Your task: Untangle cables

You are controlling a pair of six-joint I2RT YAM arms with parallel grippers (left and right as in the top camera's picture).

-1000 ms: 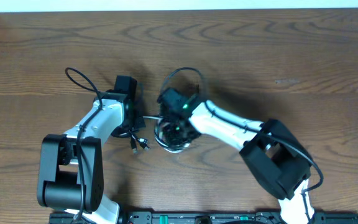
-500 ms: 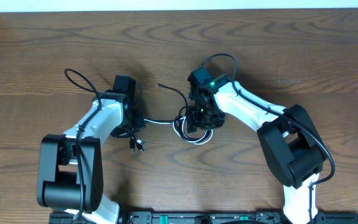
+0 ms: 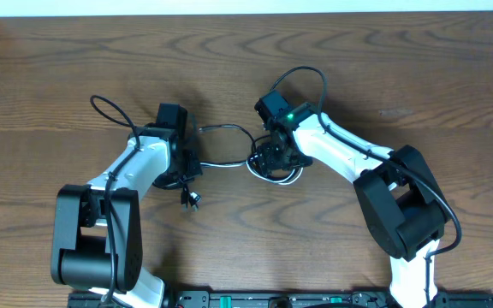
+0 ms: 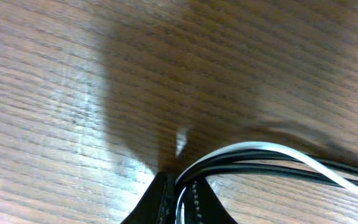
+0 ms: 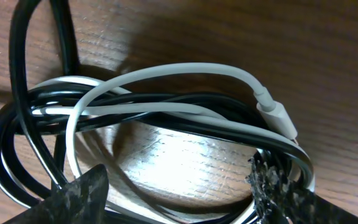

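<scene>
Overhead: left fingers tight on the cables, right fingers wide apart either side of them, wood table beneath.

Table: bare wood lay open along the far edge and both outer sides. Centre: cables bunched beneath the right gripper and strung across to the left gripper, barring the gap between the arms.

Overhead even, sharp; wrist cams soft w/ table glare.
</scene>
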